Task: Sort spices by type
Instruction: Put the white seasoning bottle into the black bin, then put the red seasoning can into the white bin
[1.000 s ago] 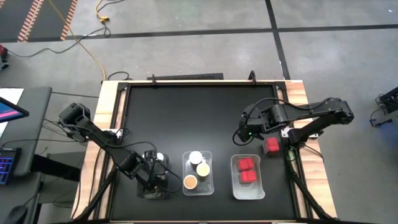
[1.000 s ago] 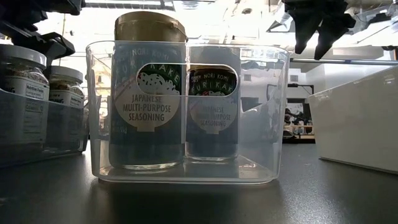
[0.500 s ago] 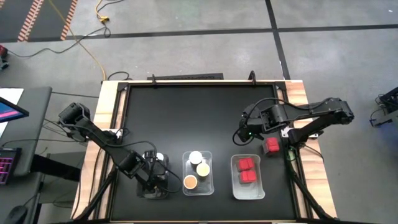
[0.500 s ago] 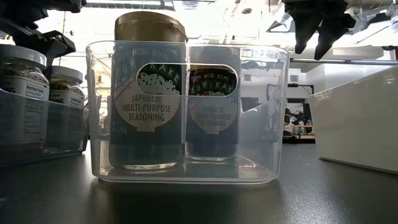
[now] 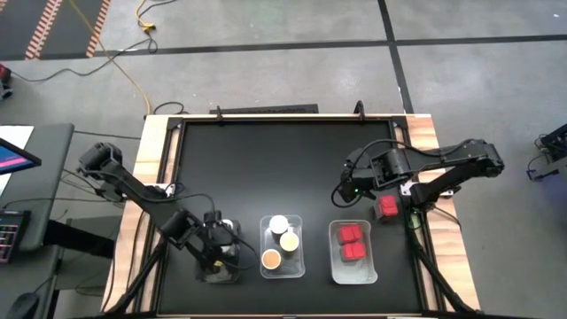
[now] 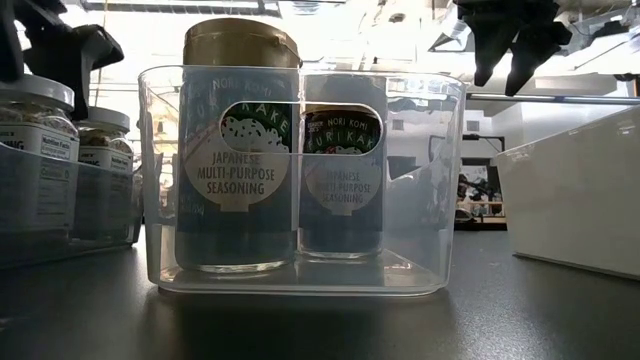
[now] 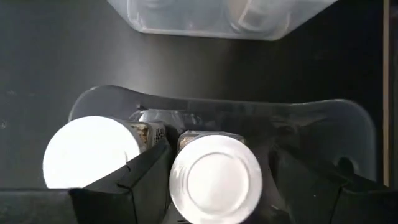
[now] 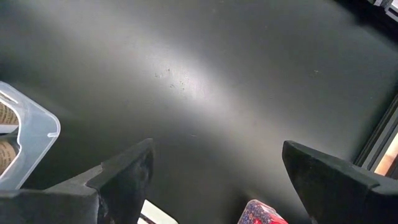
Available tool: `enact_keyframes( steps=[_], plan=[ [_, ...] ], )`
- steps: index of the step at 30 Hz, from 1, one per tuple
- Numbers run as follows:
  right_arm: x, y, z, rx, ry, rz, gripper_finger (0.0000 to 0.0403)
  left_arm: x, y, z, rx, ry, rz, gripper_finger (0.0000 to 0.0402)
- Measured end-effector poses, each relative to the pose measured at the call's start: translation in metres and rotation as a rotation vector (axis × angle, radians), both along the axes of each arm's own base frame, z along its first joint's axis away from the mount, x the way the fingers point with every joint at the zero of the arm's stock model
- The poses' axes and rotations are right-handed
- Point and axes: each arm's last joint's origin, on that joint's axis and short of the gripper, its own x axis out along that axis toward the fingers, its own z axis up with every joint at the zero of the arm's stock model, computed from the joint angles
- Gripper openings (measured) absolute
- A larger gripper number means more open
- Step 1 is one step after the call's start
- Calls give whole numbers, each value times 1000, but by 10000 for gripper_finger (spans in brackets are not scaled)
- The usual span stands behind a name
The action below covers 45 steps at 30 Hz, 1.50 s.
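My left gripper [image 5: 217, 248] is open above the left clear tray [image 5: 205, 275]. In the left wrist view its fingers [image 7: 144, 174] stand on either side of one white-capped jar [image 7: 216, 180], and a second white-capped jar [image 7: 91, 152] stands beside it in the tray. The middle tray [image 5: 299, 266] holds three jars with cream and tan lids [image 5: 289, 240]. In the right tray [image 5: 368, 270] stand two red-capped jars [image 5: 352, 234]. One red-capped jar [image 5: 387, 207] stands on the table. My right gripper [image 5: 345, 190] hangs open above bare table, left of that jar.
The black table top has a raised frame along its edges [image 5: 416, 142]. Its far half [image 5: 283, 159] is bare. In the low view the middle tray [image 6: 300, 280] stands nearest, with the left tray's jars [image 6: 35, 150] and the right tray's wall [image 6: 580, 190] on either side.
My left arm has risen a little while its gripper stays over the left tray. The jars and the right arm have kept still.
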Motion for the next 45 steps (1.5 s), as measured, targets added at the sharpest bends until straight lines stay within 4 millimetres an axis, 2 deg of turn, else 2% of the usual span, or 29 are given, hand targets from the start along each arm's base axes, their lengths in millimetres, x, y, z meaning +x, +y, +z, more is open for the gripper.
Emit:
enact_keyframes(
  steps=[12, 24, 33, 38, 41, 45],
  plan=[
    [0, 0, 0, -4, 5, 15, 379, -20, 15, 36, -109, -124, 18, 256],
    [0, 1, 0, 48, -6, -30, 379, -44, 34, 69, -77, -279, -148, 256],
    [-1, 8, -1, 89, -36, -88, 379, -47, 36, 72, -170, -274, -41, 256],
    [-1, 12, -3, 132, -48, -168, 379, -49, 39, 72, -88, -294, -46, 256],
    [-3, 11, -7, 144, 13, -230, 379, -58, 49, 72, -80, -332, -64, 256],
    [-4, 5, -13, 166, 109, -318, 379, -81, 68, 73, -114, -440, -76, 256]
  ],
)
